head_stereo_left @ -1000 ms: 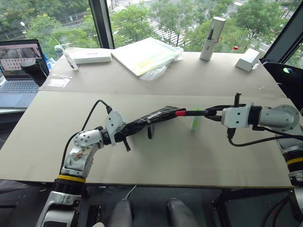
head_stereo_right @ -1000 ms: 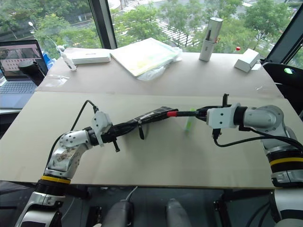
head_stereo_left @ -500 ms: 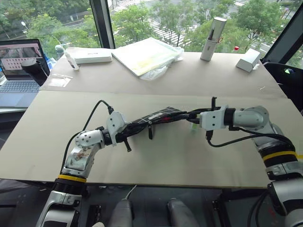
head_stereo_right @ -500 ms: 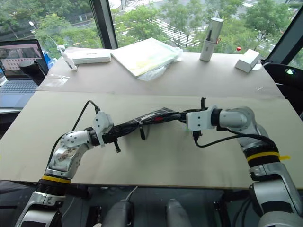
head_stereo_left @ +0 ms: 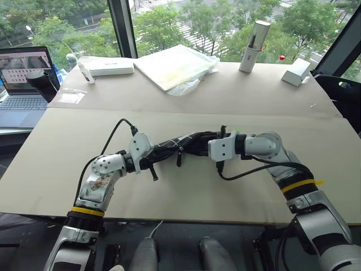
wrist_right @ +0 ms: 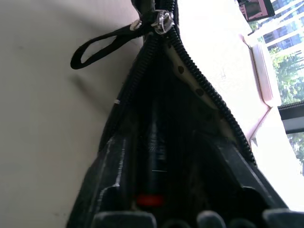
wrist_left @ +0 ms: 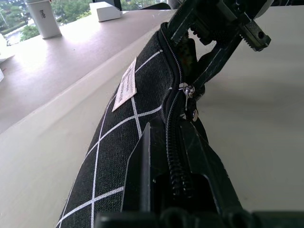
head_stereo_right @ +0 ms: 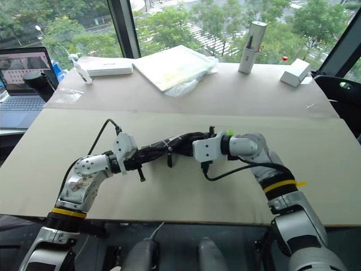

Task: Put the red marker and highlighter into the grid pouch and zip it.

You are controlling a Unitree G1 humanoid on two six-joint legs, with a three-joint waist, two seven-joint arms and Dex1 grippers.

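Both eye views look forward and down from the head over the worktop (head_stereo_left: 186,186), sharing nearly the same scene, windows beyond. The left wrist view looks from very near along the closed part of the grid pouch (wrist_left: 118,137). The right wrist view looks from very near into its open mouth at the red marker (wrist_right: 151,199).

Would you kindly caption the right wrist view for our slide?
Red marker lies inside the open grid pouch, between the right gripper fingers.
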